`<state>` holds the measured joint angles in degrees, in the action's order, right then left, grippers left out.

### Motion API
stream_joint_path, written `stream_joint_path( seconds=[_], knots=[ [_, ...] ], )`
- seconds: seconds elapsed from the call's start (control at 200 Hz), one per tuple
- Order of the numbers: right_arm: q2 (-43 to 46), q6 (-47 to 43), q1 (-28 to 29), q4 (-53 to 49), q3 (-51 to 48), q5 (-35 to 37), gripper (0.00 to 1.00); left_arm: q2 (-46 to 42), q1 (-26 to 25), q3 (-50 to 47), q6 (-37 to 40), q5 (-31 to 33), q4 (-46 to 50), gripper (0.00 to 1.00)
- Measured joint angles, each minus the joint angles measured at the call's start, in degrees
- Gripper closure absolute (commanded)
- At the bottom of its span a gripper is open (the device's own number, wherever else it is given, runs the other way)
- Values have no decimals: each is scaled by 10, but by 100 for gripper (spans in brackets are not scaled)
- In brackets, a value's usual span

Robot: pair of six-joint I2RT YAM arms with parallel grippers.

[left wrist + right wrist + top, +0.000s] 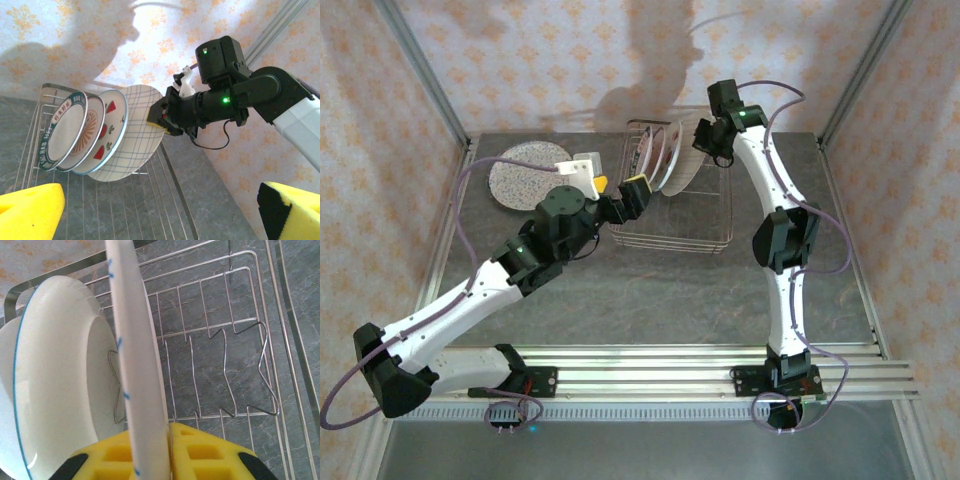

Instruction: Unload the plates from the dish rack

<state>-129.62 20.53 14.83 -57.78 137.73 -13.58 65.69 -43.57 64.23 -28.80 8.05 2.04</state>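
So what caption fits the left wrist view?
The right tool pinches the rim of the plaid-lined plate, the end one of four standing in the dish rack.

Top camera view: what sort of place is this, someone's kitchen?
Probably a robot test booth, not a kitchen: two robot arms bolted to a rail, patterned walls on a metal frame, one dish rack of plates.
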Motion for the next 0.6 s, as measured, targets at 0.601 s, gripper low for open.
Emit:
stream_joint_path(
  seconds=[0.601],
  knots=[
    [-9,-38,12,-50,78,70,100,-1,0,-2,-2,4,-2,1]
  ],
)
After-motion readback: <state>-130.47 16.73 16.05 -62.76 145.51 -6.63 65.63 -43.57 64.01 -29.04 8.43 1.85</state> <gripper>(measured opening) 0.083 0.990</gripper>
